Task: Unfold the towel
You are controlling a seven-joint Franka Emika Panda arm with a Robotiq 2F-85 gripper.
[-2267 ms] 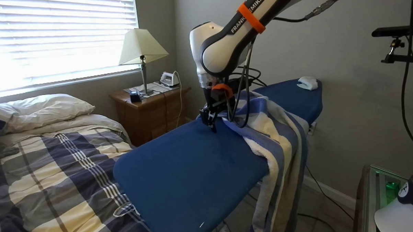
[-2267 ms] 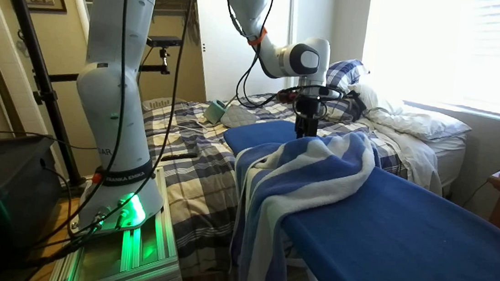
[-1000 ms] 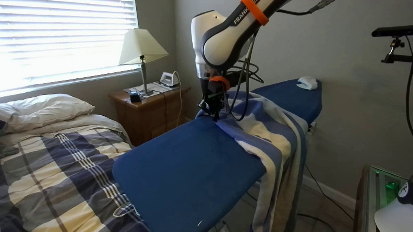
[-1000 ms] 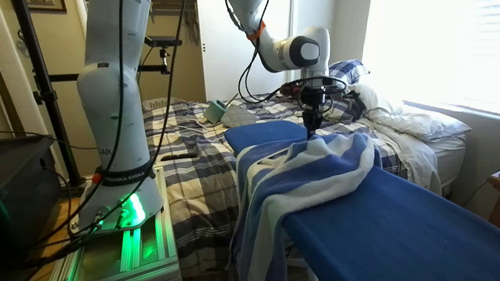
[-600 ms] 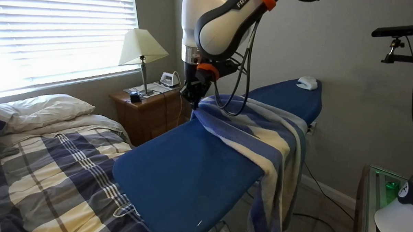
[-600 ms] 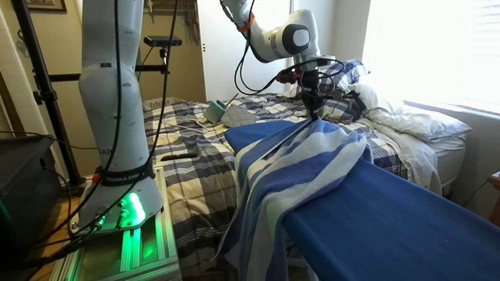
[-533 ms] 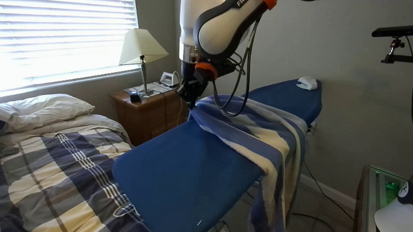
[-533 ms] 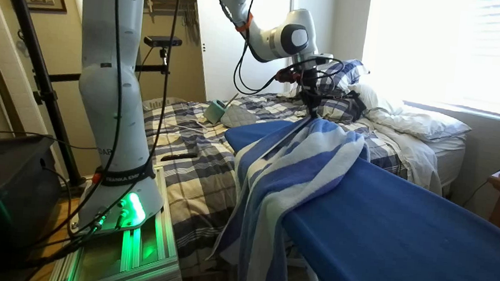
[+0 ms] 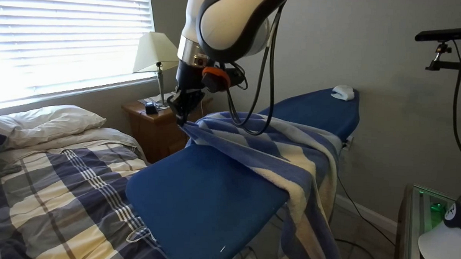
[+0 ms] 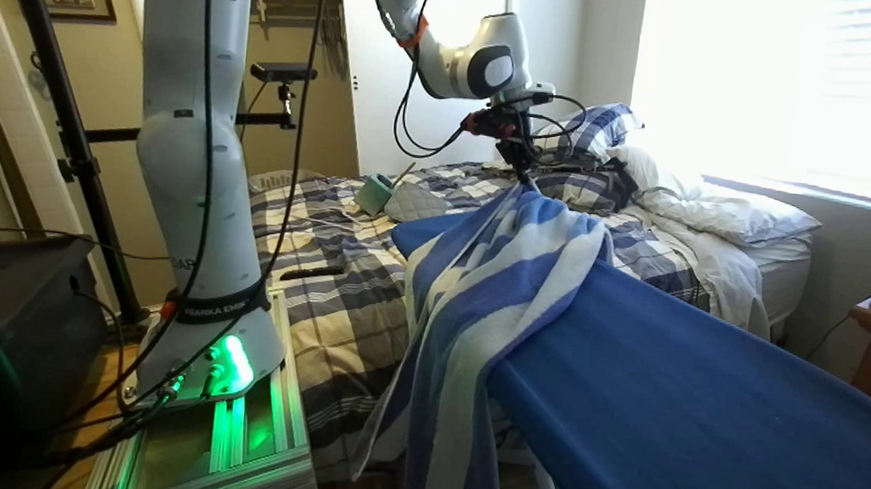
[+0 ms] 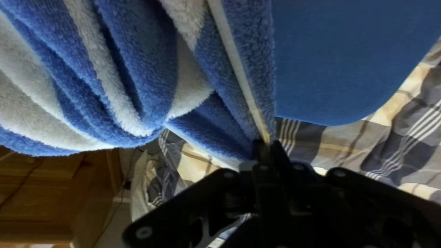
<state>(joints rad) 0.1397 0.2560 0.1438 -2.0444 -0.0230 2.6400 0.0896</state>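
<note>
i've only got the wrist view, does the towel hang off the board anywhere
Observer: Yes, both exterior views show the towel hanging below the blue board on the side facing the robot base.
Operator: is the bit i'm holding up off the board
Observer: Yes, in an exterior view it slopes up above the board to a peak at the gripper.
Operator: anything else on there
Observer: In an exterior view, a small white bundle lies on the board's far end.

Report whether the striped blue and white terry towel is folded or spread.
Not spread: the towel is bunched in folds, one edge pinched by the black hand.
</note>
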